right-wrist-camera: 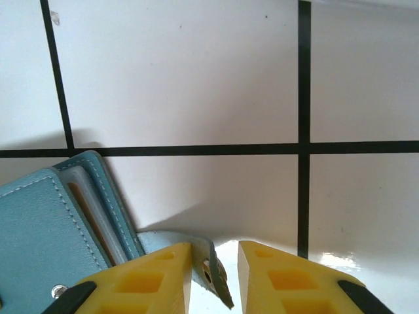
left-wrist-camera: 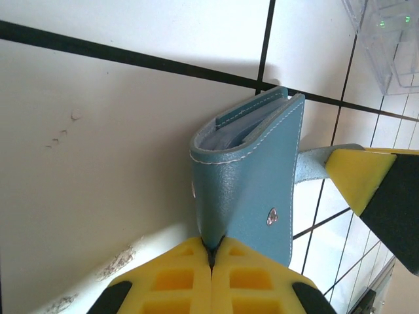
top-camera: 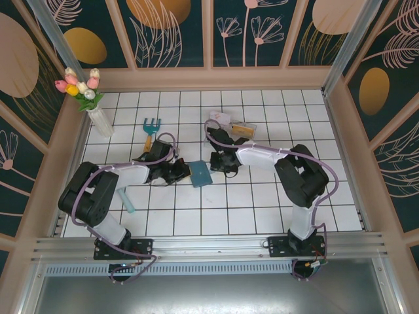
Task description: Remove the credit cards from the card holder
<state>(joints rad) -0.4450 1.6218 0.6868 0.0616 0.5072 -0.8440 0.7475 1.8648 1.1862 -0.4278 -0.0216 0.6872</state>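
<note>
On the white-tiled desk (top-camera: 262, 209), near its middle, the card holder (top-camera: 200, 174) sits with your left claw (left-wrist-camera: 211, 255) clamped on one edge, so brace there while your right claw (right-wrist-camera: 215, 252), jaws apart astride the snap tab (right-wrist-camera: 217, 280), pinches squarely and peels gently.

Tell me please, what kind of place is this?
Probably a staged robot test cell, styled like a garden room: a white tiled table fenced by flower-painted panels, a vase of tulips and a small garden fork as props.
</note>
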